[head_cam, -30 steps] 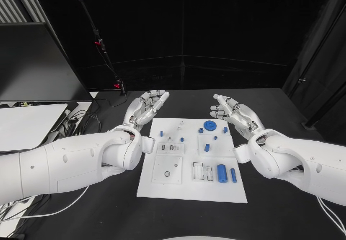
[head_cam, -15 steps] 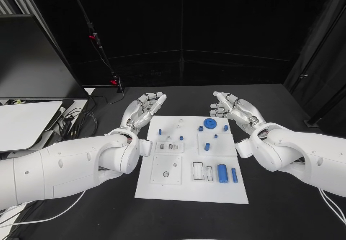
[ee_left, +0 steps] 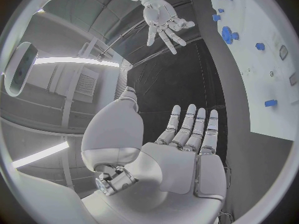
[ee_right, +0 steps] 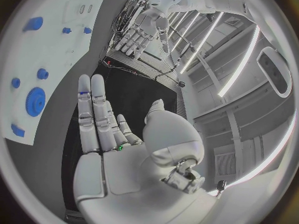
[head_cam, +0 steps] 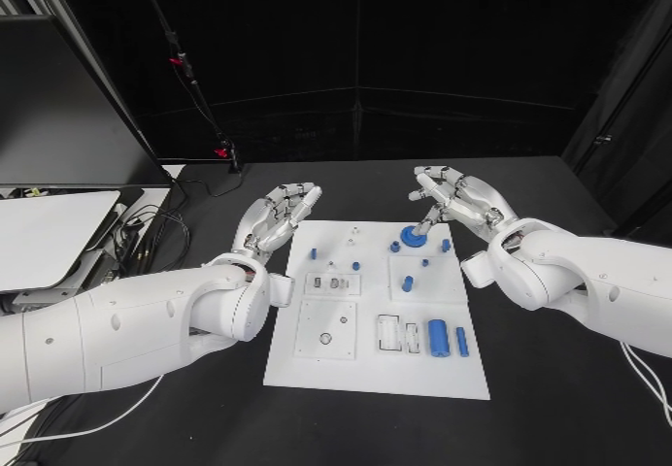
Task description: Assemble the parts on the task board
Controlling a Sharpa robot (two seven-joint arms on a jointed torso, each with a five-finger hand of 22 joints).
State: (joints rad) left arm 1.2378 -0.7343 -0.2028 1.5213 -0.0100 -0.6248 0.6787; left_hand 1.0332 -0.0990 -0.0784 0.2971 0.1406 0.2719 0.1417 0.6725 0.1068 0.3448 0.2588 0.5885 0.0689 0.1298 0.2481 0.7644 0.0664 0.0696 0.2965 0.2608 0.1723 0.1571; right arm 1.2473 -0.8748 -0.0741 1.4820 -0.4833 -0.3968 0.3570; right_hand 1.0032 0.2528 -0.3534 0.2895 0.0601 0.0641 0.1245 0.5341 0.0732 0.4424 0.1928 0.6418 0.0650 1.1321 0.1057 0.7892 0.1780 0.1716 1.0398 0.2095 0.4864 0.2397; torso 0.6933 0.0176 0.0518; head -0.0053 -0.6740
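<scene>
- White task board (head_cam: pixel 376 361) lies flat in the middle of the black table (head_cam: pixel 560 388), and you can see it between the two arms.
- Your left hand (head_cam: pixel 278 216) sits just past the far left corner of the board. Its fingers are straight and a little apart, and it holds nothing.
- Look at the left wrist view and you see the same thing: the left hand (ee_left: pixel 187 139) is flat and bare, with the board's edge beside it.
- Your right hand (head_cam: pixel 456 202) is at the far right corner of the board. Its fingers are spread and it grips nothing.
- A round blue gear (head_cam: pixel 414 236) lies on the far part of the board. The right hand's fingertips (head_cam: pixel 424 225) are right over it or just beside it. You cannot tell if they touch it.
- In the right wrist view the gear (ee_right: pixel 35 101) lies to the side of the open right hand (ee_right: pixel 99 134), a small way apart from the fingers.
- Small blue pegs (head_cam: pixel 408 283) stand in the middle of the board, well apart from both hands.
- A fat blue cylinder (head_cam: pixel 438 337) and a thin blue one (head_cam: pixel 461 341) lie side by side on the near right part of the board, far from both hands.
</scene>
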